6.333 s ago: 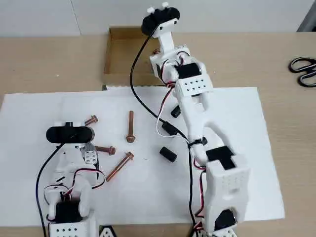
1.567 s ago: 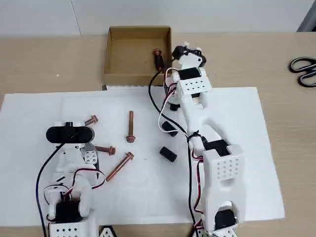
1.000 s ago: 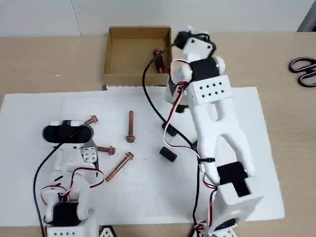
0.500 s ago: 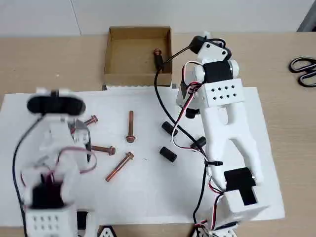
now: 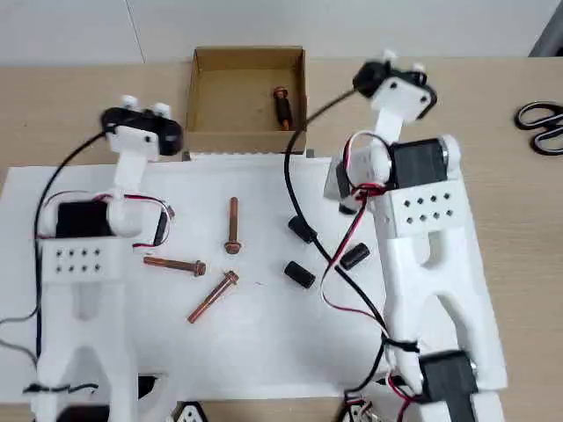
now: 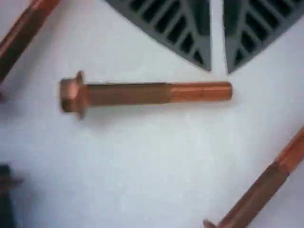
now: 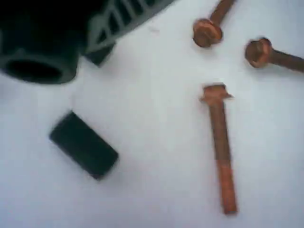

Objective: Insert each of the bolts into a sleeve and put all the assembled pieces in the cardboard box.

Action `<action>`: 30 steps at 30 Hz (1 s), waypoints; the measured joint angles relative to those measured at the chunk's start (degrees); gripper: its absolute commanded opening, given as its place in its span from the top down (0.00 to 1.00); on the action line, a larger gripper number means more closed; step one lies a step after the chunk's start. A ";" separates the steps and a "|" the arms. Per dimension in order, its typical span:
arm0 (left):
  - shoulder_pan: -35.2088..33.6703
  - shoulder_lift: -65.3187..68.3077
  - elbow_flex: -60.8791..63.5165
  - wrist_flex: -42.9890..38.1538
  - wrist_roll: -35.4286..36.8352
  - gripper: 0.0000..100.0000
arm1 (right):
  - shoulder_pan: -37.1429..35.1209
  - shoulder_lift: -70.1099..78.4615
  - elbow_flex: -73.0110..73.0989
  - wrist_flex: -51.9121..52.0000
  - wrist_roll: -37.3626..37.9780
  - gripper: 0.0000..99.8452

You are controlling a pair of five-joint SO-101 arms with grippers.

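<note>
Left hand [image 6: 217, 47], slightly spread above a bolt [image 6: 142, 92], may nudge it rolling; right hand [image 5: 347, 189], pinching a sleeve [image 7: 38, 52], could drop it.

Black sleeve [image 7: 83, 151] on white sheet [image 7: 156, 185]; copper bolt [image 7: 219, 147] near; two bolt heads [image 7: 207, 31] [image 7: 259, 51] close together.

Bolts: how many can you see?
5. Four lie loose on the white paper: a middle bolt, a sideways bolt, a slanted bolt, and one partly hidden by the left arm. A fifth bolt sits in the cardboard box. An arm may hide more.
</note>
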 measured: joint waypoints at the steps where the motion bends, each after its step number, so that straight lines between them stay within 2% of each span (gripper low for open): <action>1: -0.35 1.58 -0.44 0.00 -1.14 0.99 | 0.00 -1.41 2.11 0.00 -0.09 1.00; 11: -2.37 20.13 -12.75 -0.18 -19.78 0.98 | 0.00 -19.43 24.88 -4.13 -0.35 1.00; 17: -2.90 30.86 -24.18 3.87 -29.19 0.93 | 0.18 -30.33 36.84 -6.24 -0.35 1.00; 23: -4.75 38.42 -33.41 9.67 -34.29 0.93 | 3.96 -37.63 42.55 -6.33 -0.09 1.00; 30: -5.19 43.69 -34.46 12.48 -36.66 0.93 | 7.30 -43.08 44.04 -6.33 3.08 1.00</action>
